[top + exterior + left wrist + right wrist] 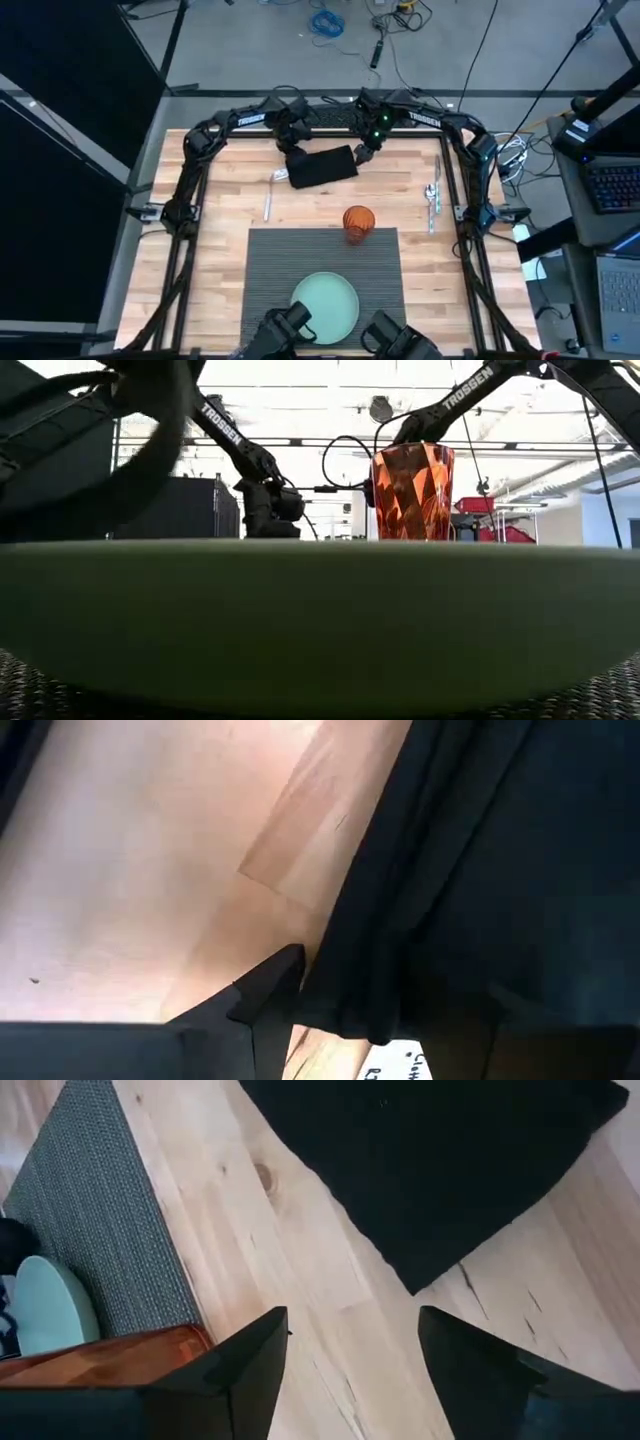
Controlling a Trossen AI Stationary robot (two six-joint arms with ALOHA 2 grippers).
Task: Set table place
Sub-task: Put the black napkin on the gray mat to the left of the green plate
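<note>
While the pale green plate (325,305) sits at the near edge of the ribbed grey placemat (275,262), the place is seen to be only partly laid. The amber glass (358,222) stands at the placemat's far edge, just right of centre. Further out, a knife (267,207) lies on the bare wooden surface (215,215) to the left, and a spoon and fork (432,197) lie close together to the right, none yet brought to the mat.

At the far side, the black napkin (322,166) is being worked. The left gripper (291,150) is pressed against its left corner, with cloth draped across its wrist view; whether its fingers are clamped cannot be told. The right gripper (350,1370) hangs above the napkin's right corner, spread wide and holding nothing.

The napkin, it is judged, should be pinched cleanly at one edge, lifted without bunching, and laid flat beside the plate, with the glass given a clear berth.
</note>
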